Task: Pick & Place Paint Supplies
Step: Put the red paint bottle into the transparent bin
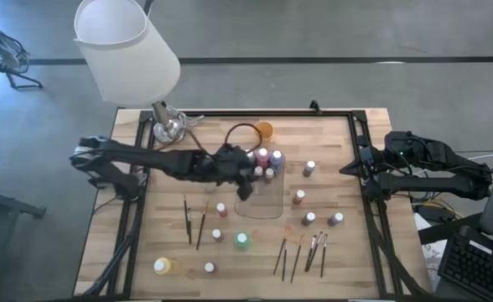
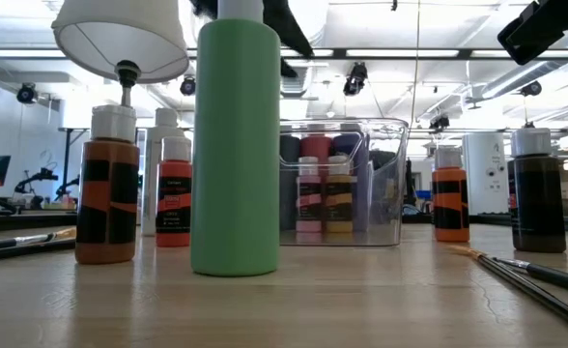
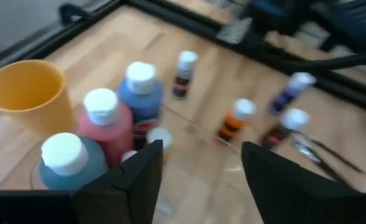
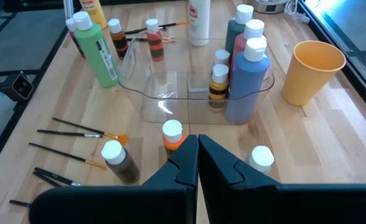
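Bottles [image 3: 117, 118] stand in tray beside open left claw [image 3: 198, 165].

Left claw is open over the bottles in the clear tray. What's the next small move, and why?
Probably swing the left claw left, away from the tray. Its fingers are open and hold nothing, and the blue bottle, pink bottle and teal bottle stand upright in the tray below it. Loose bottles remain on the table, such as the green bottle. The right claw waits shut at the table's right edge.

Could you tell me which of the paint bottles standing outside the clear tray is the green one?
It is the green bottle near the table's front edge, in front of the clear tray; its whole body is green, the biggest bottle in the low view.
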